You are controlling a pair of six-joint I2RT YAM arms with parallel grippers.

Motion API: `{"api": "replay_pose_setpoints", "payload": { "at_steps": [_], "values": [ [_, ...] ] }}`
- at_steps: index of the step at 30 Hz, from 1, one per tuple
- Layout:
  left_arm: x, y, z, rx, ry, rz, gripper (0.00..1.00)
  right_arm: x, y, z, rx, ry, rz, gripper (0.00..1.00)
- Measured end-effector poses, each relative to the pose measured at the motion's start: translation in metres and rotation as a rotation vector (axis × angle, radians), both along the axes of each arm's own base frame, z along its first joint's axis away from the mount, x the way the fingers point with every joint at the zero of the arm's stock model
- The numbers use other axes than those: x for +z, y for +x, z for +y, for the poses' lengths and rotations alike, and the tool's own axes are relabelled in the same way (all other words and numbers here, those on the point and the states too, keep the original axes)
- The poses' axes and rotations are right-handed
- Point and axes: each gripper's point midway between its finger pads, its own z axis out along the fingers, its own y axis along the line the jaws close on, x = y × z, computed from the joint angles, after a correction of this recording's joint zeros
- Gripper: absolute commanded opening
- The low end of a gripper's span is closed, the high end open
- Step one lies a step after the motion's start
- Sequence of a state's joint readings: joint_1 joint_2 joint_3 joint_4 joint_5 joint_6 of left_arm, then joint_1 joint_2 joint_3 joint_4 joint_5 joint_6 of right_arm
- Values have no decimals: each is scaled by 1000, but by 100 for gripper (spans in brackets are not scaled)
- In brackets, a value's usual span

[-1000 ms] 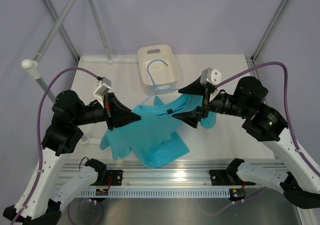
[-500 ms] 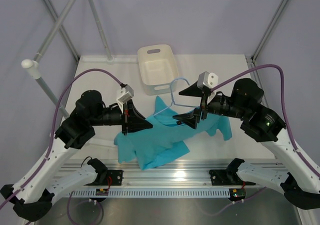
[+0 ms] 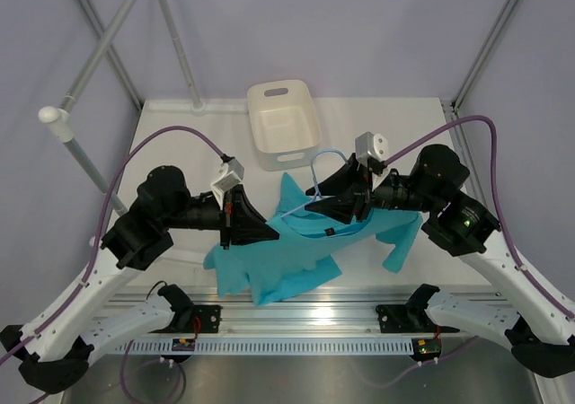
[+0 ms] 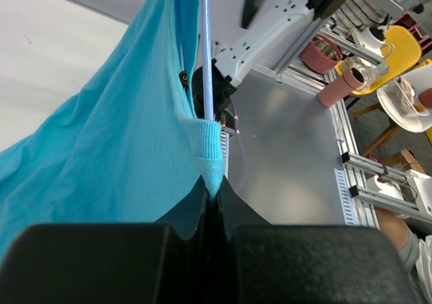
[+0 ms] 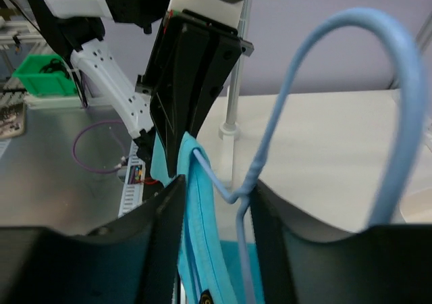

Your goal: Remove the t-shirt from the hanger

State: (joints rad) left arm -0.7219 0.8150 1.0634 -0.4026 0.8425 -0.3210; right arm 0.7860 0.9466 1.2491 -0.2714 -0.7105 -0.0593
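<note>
- Landmark: white tub [image 3: 283, 121] at the far middle of the table [image 3: 404, 126].
- The t-shirt [image 3: 278, 260] is on the near side of the tub, apart from it. It is bunched and stretched between the two grippers, with one sleeve hanging near-right of the tub.
- The hanger [image 3: 316, 163] is still inside the shirt's neck. Its hook stands free just near-right of the tub's near edge. Whether it touches the tub I cannot tell.
- Left gripper [image 4: 210, 197] is near-left of the tub, fingers pressed together and pinching the ribbed collar. The hanger wire runs up just beside the pinch.
- Right gripper [image 5: 212, 189] is near-right of the tub, fingers spread. The hanger's twisted neck stands in the gap, close to one finger, and is not clamped.
</note>
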Motion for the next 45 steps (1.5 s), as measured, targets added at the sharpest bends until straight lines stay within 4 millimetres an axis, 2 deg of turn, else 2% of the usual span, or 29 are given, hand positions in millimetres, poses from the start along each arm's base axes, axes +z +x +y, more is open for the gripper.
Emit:
{"api": "replay_pose_setpoints", "payload": {
  "at_steps": [1, 2, 4, 5, 8, 9, 10, 11, 12, 13, 18, 25, 29, 35, 38, 40, 41, 43, 44, 45],
  "values": [
    [2, -2, -1, -11, -7, -4, 0, 2, 0, 1, 1, 9, 7, 36],
    [4, -5, -2, -21, -15, -9, 0, 3, 1, 2, 2, 15, 16, 24],
    [6, -7, -3, -30, -24, -14, 0, 5, -1, 4, 16, 22, 34, 11],
    [7, -7, -3, -28, -24, -15, 0, 6, -4, 4, 27, 27, 47, 0],
    [10, -9, -3, -38, -37, -29, 2, 9, -10, 3, 49, 37, 67, 0],
    [11, -10, -3, -40, -42, -33, 21, 11, -11, 2, 51, 44, 66, 0],
    [13, -10, -3, -43, -47, -40, 46, 11, -12, 2, 50, 49, 65, 0],
    [15, -9, -4, -41, -56, -40, 87, 11, -12, 1, 49, 49, 66, 0],
    [17, -9, -4, -42, -63, -44, 98, 8, -11, 0, 34, 47, 68, 0],
    [19, -10, -4, -42, -68, -47, 99, 6, -9, -1, 22, 46, 69, 0],
    [27, -15, 3, -26, -87, -81, 99, 6, -5, -12, -66, 45, 81, 0],
    [48, -16, 17, 43, -96, -147, 99, 32, -23, -45, -136, 105, 49, 0],
    [41, -11, 19, 77, -65, -139, 99, 43, -31, -58, -158, 129, 35, 0],
    [25, 3, 27, 181, 0, -135, 99, 49, -37, -64, -158, 129, 52, 0],
    [25, 5, 28, 194, 3, -138, 97, 51, -40, -66, -157, 129, 68, 0],
    [25, 2, 27, 179, 1, -134, 90, 50, -41, -66, -157, 128, 75, 0],
    [24, 1, 26, 169, 2, -126, 75, 50, -41, -67, -157, 129, 77, 0],
    [22, 0, 23, 150, 6, -111, 53, 51, -43, -69, -156, 136, 75, 0],
    [21, 0, 22, 143, 9, -104, 29, 53, -45, -70, -156, 142, 73, 0],
    [19, 1, 20, 139, 14, -93, 13, 55, -46, -72, -156, 148, 69, 0]
  ]
}}
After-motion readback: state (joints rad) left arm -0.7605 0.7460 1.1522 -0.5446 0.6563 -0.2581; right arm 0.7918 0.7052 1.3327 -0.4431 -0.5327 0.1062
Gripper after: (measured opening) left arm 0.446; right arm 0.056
